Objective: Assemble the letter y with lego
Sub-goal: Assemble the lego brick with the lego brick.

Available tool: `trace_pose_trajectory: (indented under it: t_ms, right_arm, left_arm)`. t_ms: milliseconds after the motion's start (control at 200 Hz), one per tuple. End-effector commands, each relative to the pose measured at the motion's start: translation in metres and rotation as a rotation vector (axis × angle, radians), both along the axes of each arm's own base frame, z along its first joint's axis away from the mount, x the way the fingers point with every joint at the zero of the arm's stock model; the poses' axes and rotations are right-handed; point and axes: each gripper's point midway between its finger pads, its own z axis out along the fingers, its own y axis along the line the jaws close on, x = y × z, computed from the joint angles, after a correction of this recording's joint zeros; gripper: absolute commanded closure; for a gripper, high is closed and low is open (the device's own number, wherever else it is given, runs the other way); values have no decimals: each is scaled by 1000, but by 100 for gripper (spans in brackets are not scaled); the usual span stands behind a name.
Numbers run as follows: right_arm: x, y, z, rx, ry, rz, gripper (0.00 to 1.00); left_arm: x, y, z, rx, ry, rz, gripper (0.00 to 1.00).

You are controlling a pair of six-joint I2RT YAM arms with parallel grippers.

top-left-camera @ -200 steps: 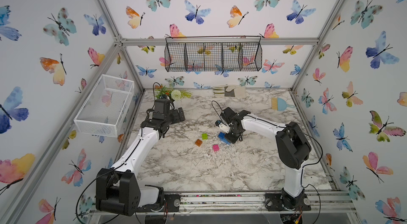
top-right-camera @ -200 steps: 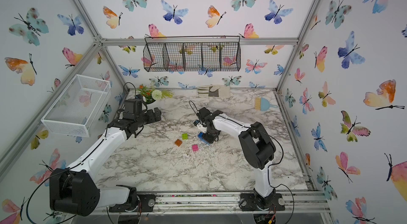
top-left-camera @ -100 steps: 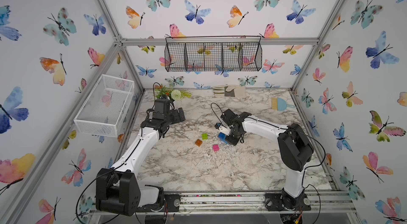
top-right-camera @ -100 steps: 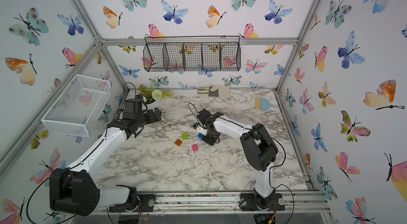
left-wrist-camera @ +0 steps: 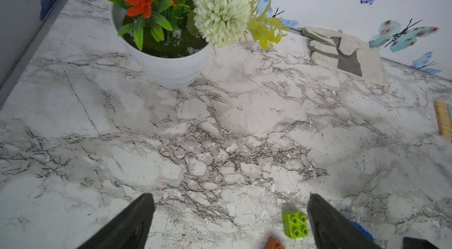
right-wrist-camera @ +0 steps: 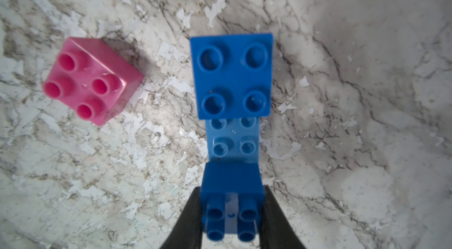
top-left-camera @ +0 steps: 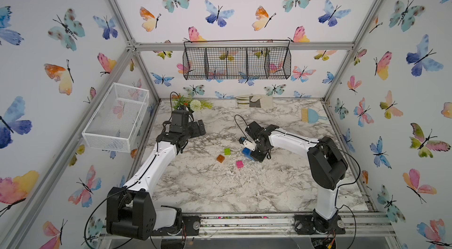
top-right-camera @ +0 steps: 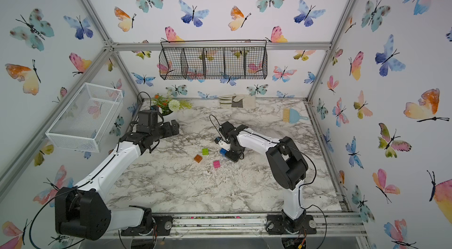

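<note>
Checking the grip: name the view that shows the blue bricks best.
Right wrist: the blue bricks are close up, studs clear, the right tool shut on them. Both top views show them as a small blue patch; left wrist only a sliver.

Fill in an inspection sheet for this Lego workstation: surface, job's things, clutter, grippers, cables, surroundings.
Surface: marble table, scuffed with white flecks.
Job's things: three blue bricks appear joined; pink brick, green brick and orange brick lie loose and apart.
Clutter: flower pot, glove and brush toward the far edge.
Grippers: left gripper open, holding nothing; right gripper shut on the blue bricks.
Cables: black cable loops over the right wrist, clear of the bricks.
Surroundings: black wire basket on the back wall, white mesh basket on a side wall; butterfly walls.
</note>
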Motion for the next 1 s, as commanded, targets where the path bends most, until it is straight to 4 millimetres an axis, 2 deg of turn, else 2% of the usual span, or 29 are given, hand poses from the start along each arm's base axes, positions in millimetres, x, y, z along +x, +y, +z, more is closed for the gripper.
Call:
trace_pose_trajectory:
  t_ms: [0,455,611,991]
  right_arm:
    - [-12,-1,-16,-22,65,19,91]
    - [-15,-10,-36,-105,103,36,91]
    - [-11,-15,-31,-121,64,23,93]
    - [-7,-24,-32,-150,29,14,93]
  left_arm:
    - [3,0,9,-11,-14,4,2]
    - [3,0,10,-13,-16,0,1]
    - [3,0,9,-12,-13,2,2]
    - [3,0,9,-11,-14,3,2]
